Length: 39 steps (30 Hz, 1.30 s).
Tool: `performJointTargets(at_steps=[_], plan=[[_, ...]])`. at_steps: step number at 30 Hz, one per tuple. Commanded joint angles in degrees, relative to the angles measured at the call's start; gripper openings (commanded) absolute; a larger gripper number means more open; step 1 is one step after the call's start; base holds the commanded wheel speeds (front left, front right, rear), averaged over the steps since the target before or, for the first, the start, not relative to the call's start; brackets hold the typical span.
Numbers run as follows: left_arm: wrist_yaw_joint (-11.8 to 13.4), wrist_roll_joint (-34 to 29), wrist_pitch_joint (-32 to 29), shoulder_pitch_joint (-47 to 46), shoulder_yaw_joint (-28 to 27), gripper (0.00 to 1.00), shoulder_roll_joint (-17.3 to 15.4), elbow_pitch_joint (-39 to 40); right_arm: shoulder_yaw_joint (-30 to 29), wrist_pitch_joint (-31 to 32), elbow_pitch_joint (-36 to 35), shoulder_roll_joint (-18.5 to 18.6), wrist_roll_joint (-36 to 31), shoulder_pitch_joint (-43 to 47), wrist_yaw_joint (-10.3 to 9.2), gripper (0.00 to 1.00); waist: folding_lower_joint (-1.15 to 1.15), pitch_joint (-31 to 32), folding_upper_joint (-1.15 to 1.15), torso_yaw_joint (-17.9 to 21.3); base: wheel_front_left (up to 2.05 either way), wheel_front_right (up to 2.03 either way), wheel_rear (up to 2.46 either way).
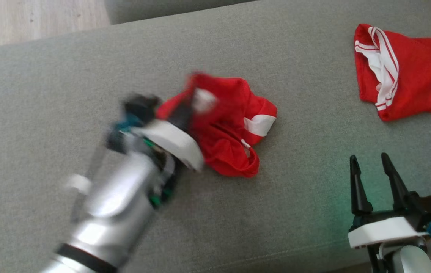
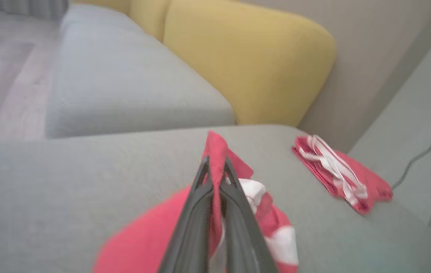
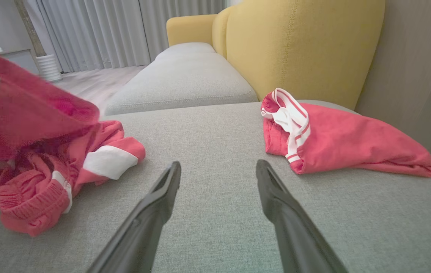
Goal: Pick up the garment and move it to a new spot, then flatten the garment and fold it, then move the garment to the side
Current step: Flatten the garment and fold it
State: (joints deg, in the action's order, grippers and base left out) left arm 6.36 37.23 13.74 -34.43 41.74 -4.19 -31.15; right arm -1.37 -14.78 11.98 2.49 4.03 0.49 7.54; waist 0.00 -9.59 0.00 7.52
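Garment [image 1: 234, 125]: red with white bands, crumpled in the middle of the sofa [image 1: 86, 76]. One fold is raised above the heap and the rest lies on the seat.
Left gripper [image 2: 215, 167]: closed on the raised fold, with cloth pinched between its fingers.
Right gripper [image 1: 368, 156]: open, holding nothing, low at the seat's near right.
Key relation: the left arm is at the heap, so it is the nearer one. The bulk lies below the pinch and to its right. From the right gripper, the heap lies to the left and a little ahead. It is too bunched to show a long axis.
Around: the other garment [image 1: 416, 79], red with white stripes, lies at the far right, well apart, with the yellow backrest [image 3: 302, 45] behind it.
In the way: nothing stands between the arms and the heap. Bare seat to the left looks like the safer new spot, since carrying it right risks meeting the other garment.
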Motion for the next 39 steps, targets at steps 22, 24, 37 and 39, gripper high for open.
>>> performJointTargets(at_steps=[22,24,37,39], plan=[[8.63,3.45,-1.52,-3.66,-17.20,1.00,-21.99,-5.65,0.70,-0.22,-1.15,0.39,-0.73,-0.99,-0.05,1.00,0.00,0.85,0.00,-1.70,0.00,0.00,0.00],[8.90,3.09,-0.82,-4.41,-17.51,1.00,-22.07,-6.44,0.88,-0.22,-1.09,0.39,-0.81,-1.08,-0.05,1.00,0.00,0.82,0.00,-1.62,0.00,0.00,0.00],[14.28,1.77,-0.28,-0.92,-19.80,1.00,-21.29,7.32,0.41,-0.22,-1.63,0.39,-1.16,-0.19,-0.05,1.00,0.00,1.30,0.00,-1.84,0.00,0.00,0.00],[13.91,1.91,-2.53,0.82,-17.42,1.00,-19.75,11.76,0.37,-0.22,-1.75,0.39,-1.24,-0.17,-0.05,1.00,0.00,1.16,0.00,-1.84,0.00,0.00,0.00]])
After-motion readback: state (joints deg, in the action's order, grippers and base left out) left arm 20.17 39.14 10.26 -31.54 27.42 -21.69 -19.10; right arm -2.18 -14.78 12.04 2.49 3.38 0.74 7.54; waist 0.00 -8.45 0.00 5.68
